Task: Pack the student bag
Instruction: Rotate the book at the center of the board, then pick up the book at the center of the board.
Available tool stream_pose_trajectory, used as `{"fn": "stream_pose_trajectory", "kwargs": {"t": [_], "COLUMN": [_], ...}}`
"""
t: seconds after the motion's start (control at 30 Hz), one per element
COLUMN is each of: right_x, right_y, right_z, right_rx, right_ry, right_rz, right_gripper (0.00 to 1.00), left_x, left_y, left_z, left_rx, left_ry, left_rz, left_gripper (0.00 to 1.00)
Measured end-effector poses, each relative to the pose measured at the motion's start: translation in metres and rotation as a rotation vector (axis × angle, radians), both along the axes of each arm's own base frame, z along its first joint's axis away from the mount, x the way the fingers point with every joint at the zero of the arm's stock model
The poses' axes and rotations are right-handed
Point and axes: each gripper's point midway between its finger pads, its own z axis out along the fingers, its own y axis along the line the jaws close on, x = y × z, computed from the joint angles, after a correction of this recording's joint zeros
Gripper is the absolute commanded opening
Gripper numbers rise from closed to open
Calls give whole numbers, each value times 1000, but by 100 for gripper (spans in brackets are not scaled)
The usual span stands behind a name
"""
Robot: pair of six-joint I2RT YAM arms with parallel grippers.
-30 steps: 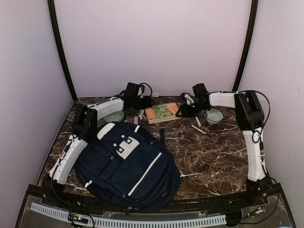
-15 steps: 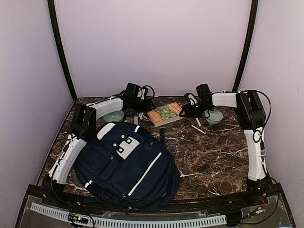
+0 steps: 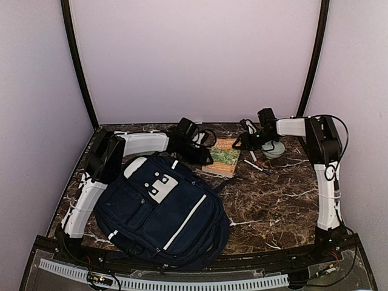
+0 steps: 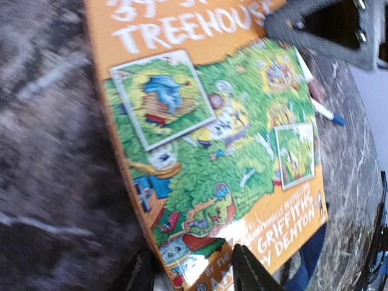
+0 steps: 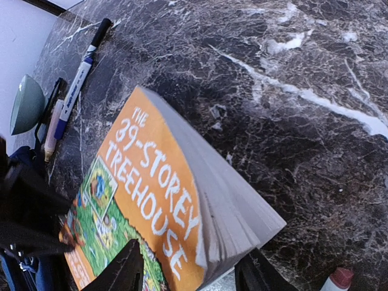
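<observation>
At the left side of the dark marble table (image 3: 273,206) we see the left arm (image 3: 91,194), which rises from its base along the left edge and bends to the right across the far part. Just beside it, in the near left part of the table, lies the student bag (image 3: 160,209). It lies flat, with its white patch and white stripes facing up and its top end pointing to the far left, near the white forearm. More to the right, the left gripper (image 3: 205,157) is at the left edge of a book (image 3: 227,155) with an orange and green cover, just beside the far right corner of the bag. In the left wrist view one finger (image 4: 248,270) lies over the cover and the other one is below the book's edge. The book is therefore between them, but we cannot tell if they press on it. The right gripper (image 3: 241,144) reaches in from the far right and is clamped on the opposite corner of the book. In its wrist view the book is tilted, with the page edge raised above the marble. To the right of the book some pens (image 3: 259,168) lie on the table, and just behind them a pale green bowl (image 3: 274,149) stands beside the right arm (image 3: 327,182).
</observation>
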Motion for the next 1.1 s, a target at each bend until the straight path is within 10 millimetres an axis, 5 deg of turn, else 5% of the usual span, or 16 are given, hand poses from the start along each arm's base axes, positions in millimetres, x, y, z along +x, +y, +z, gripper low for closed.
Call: {"fn": "stream_pose_trajectory", "kwargs": {"t": [0.23,0.43,0.6,0.87,1.1], "right_x": [-15,-33,-46,-60,-87], "right_y": [8,8,-2,-9,-19], "right_z": [-1,-1,4,41,13], "right_rx": [47,61,-1,-33,-85], "right_ry": [16,45,59,25,125], "right_rz": [59,83,70,70,80], "right_gripper": [51,54,55,52,47], "left_x": [-86,-121,-125,-106,-79], "left_y": [-36,-36,-18,-10,-1], "left_z": [0,5,22,46,52], "left_rx": [4,13,5,-58,-150], "left_ry": [67,92,88,73,142], "left_rz": [-126,-118,-18,122,277], "left_gripper": [45,46,49,56,58]}}
